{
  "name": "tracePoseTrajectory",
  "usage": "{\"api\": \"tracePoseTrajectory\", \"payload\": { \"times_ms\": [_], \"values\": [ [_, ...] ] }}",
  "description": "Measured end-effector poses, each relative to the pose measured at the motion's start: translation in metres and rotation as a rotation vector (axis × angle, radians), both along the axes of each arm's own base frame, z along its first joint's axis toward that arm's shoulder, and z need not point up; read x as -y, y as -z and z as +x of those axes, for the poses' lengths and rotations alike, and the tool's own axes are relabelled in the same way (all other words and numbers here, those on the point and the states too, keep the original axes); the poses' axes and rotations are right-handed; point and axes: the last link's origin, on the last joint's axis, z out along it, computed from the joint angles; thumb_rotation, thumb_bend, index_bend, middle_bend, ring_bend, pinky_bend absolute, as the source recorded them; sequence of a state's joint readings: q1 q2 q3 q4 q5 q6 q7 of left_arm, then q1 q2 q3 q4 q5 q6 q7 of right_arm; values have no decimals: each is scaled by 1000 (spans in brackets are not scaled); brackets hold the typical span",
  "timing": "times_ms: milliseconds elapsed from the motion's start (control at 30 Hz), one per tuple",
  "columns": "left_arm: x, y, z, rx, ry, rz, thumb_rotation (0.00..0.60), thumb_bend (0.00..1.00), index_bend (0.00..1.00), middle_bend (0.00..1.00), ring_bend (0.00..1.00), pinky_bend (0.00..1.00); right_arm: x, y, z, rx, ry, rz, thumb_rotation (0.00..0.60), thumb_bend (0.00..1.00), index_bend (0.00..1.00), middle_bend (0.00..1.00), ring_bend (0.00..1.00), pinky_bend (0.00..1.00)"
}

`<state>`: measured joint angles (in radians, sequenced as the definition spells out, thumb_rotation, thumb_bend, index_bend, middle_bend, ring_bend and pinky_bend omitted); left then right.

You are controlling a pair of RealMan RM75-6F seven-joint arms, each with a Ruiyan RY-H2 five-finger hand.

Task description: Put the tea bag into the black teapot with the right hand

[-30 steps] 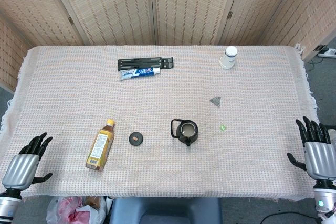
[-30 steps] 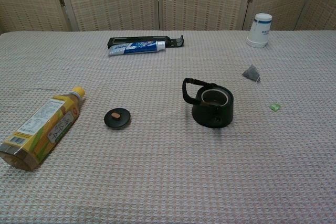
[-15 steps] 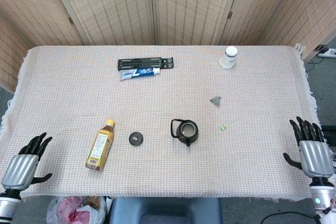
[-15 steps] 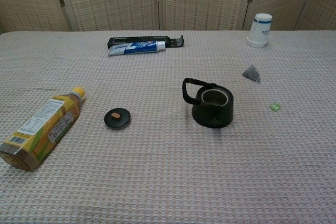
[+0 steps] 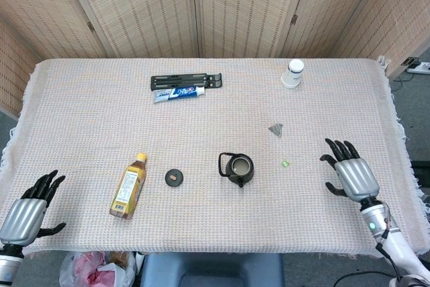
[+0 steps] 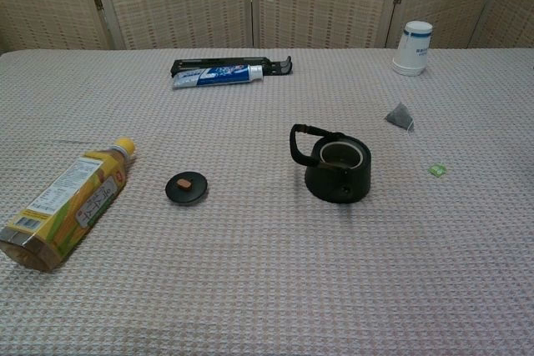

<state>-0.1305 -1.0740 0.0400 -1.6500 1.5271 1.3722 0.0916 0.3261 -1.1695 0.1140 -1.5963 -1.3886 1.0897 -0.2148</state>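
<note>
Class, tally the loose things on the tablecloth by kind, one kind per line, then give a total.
Teapot: 1
Teapot lid: 1
Tea bag with its green tag: 1
Drink bottle: 1
Toothpaste tube: 1
Black folding stand: 1
White cup: 1
Total: 7

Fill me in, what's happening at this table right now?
Nothing is held yet. The right hand is over the table's right side, fingers spread, short of the tea bag, which lies on the cloth beyond the black teapot. The teapot is open, its lid set down beside it. The left hand sits open at the near left corner. A bottle lies on its side.
</note>
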Motion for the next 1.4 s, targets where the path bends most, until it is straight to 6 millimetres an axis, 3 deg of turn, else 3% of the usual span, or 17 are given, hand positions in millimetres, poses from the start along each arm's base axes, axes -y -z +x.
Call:
{"api": "tracePoseTrajectory", "payload": {
  "times_ms": [267, 833, 1400],
  "values": [
    [4, -4, 2, 20, 19, 0, 600, 59, 0, 0, 1, 252, 27, 35, 6, -33, -17, 3, 600, 218, 319, 0, 0, 0],
    [7, -8, 1, 39, 28, -13, 600, 60, 0, 0, 1, 252, 39, 96, 2, -50, -102, -54, 600, 220, 391, 0, 0, 0],
    [6, -9, 1, 43, 29, -15, 600, 60, 0, 0, 1, 252, 52, 116, 5, -19, -105, -53, 600, 223, 461, 0, 0, 0]
  ]
}}
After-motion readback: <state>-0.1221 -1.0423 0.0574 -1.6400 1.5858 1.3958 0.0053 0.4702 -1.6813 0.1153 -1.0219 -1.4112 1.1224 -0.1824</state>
